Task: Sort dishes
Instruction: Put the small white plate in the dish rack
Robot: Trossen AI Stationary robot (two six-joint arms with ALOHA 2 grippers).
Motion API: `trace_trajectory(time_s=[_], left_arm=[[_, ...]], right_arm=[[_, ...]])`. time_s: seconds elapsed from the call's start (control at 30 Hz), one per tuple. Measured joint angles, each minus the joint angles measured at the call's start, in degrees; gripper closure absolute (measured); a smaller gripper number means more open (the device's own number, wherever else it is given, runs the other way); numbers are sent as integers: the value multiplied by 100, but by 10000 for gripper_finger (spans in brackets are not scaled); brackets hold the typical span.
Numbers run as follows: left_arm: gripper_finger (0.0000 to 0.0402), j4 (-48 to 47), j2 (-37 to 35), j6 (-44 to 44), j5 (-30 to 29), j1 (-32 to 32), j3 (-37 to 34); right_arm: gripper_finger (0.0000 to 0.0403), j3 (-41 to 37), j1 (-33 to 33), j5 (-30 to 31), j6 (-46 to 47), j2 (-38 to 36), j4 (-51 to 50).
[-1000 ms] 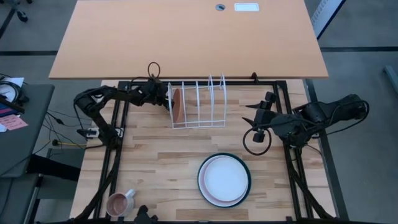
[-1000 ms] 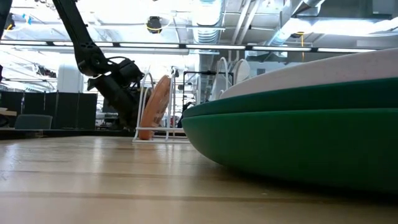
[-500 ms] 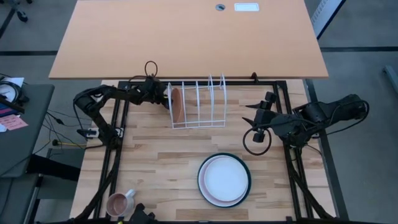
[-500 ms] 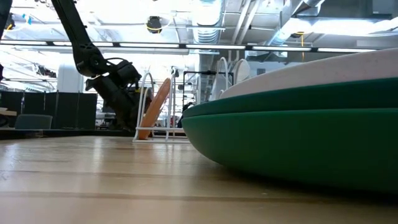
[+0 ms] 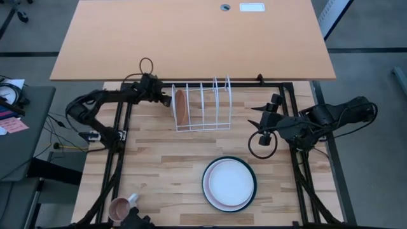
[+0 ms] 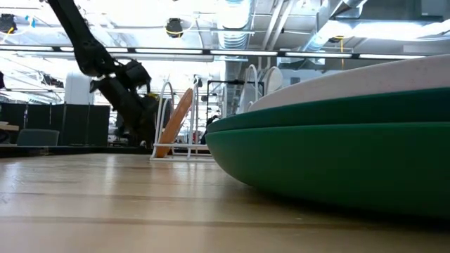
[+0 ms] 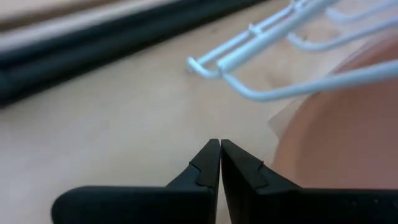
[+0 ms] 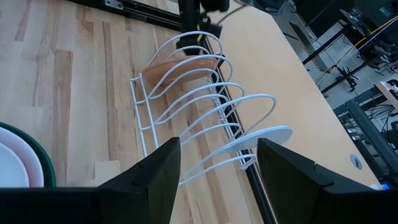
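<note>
Left pincer (image 5: pixel 166 100) closed and empty, arm stretched low; right pincer (image 5: pixel 252 117) spread wide, its arm bent.

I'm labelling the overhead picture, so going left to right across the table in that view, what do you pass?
Pink mug → left claw, shut → orange-brown plate in the white wire rack → stack of plates → right claw, open.

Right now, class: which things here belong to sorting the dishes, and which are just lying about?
Belongs to the job:
- orange-brown plate, leaning in the white wire rack
- stacked plates: white plate on top, pink plate under it, dark green plate at the bottom
- left gripper, fingers shut, beside the rack
- right gripper, fingers open, waiting

Just lying about:
- pink mug
</note>
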Motion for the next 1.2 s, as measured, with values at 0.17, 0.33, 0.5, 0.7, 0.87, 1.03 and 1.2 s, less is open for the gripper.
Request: trace_trajectory(time_s=[0.17,0.33,0.5,0.7,0.87,1.03,1.2], left_arm=[[391,-448,-1078,-130,-243,-42,0],[391,-908,-2203,-203,-536,-302,0],[391,-1174,-3149,-345,-589,-799,0],[391,-1147,-3769,-417,-698,-1495,0],[391,-1369,-3820,-479,-802,-2110,-1],[391,-1489,-3772,-463,-1289,-2869,-2],[391,-1138,-3838,-394,-1486,-3386,-2]], right_arm=[[186,0,0,0,-2,0,2],[186,0,0,-7,42,0,-2],[186,0,0,-15,161,1,-64],[186,0,-38,-281,597,1,-94],[186,0,-46,-745,1190,131,-303],[186,0,39,-920,1498,475,-536],[186,0,39,-1335,1503,945,-578]])
